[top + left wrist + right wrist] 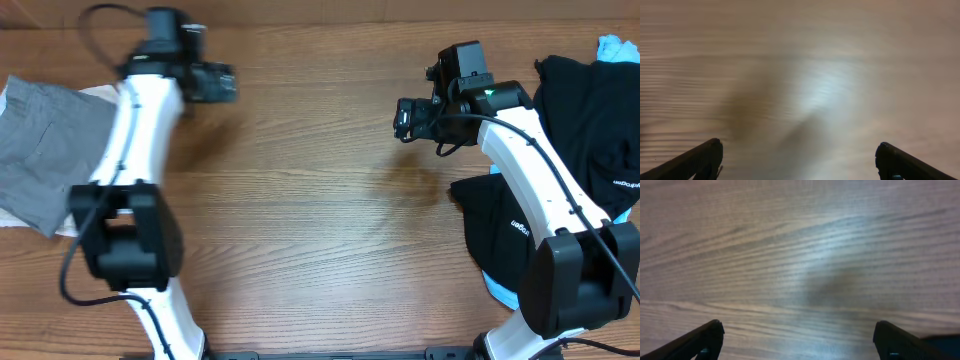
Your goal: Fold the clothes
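My two arms are white and black. My left arm point(135, 130) has a long, round white part, with a fat black joint point(120, 235) lower down. A thin black cable point(95, 18) loops out near its top. My right arm point(525, 160) looks the same. A second cable point(548, 160) runs along its white part, and a tiny green light point(490, 96) glows near the wrist. My left gripper point(222, 82) and right gripper point(402, 118) are chunky black blocks. My fingers point(700, 160) are black, with slanted tips.
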`<state>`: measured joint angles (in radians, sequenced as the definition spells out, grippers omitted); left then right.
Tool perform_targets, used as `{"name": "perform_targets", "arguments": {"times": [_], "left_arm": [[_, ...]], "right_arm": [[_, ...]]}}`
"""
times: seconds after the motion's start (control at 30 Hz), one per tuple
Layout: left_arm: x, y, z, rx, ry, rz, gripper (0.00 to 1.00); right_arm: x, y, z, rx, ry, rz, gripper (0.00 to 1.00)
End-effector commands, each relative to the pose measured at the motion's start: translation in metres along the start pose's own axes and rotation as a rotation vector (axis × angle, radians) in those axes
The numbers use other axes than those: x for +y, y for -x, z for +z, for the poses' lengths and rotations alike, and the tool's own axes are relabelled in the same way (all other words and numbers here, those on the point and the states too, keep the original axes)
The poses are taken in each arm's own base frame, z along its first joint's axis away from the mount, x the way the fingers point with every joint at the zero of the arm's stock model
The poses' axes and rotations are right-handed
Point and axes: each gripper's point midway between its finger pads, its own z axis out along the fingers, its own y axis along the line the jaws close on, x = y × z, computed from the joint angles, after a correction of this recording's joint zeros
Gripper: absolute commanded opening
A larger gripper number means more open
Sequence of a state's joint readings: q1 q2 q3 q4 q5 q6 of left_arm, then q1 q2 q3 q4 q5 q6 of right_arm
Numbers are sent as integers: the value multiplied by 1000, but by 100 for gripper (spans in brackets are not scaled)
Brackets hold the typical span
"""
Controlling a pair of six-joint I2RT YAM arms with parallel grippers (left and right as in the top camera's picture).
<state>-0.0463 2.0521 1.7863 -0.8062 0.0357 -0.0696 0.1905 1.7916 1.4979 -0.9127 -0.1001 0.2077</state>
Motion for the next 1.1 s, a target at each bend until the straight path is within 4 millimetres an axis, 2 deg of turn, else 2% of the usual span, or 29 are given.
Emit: {"name": "perform_targets", "arguments": {"times": [0.0,0.07,0.1,0.17,0.27,0.37,0.43,0.5,0.6,0.67,0.73,0.77,0.83,0.97,1.07], "left_arm": [[-69,-26,3,81,-64,163,100],[-95,-57,-1,180,-76,211,100],[-98,-68,-4,219,-68,205,100],[-100,-96,-12,331,-39,176,100],[-90,-124,-25,456,-1,132,100],[-80,-134,-41,510,21,86,100],[-78,-133,-51,499,23,84,100],[-77,-130,-63,465,15,95,100],[-75,-127,-90,359,-10,99,100],[-73,-129,-103,296,-22,97,100],[-68,-138,-126,175,-45,91,100],[-65,-139,-131,141,-43,82,100],[-50,-144,-147,36,-13,48,98],[-35,-147,-185,-205,-39,3,98],[-25,-145,-214,-382,-53,-9,100]], "right_arm": [[1,5,-6,-19,-6,-23,100],[-1,-1,-6,4,-14,-29,100],[-1,-4,-7,16,-17,-28,100],[-4,-9,-12,30,-22,-19,100],[-7,-6,-27,3,-21,-7,100],[-10,0,-55,-72,-9,14,100],[-11,1,-71,-116,-2,16,100],[-13,0,-86,-172,8,6,100],[-15,-18,-104,-260,28,-4,100],[-18,-32,-109,-295,38,-8,100],[-23,-58,-116,-367,54,-17,100],[-24,-64,-118,-387,59,-20,100],[-28,-78,-124,-445,67,-26,100],[-49,-102,-138,-590,11,24,100],[-62,-110,-148,-659,-35,58,100]]}}
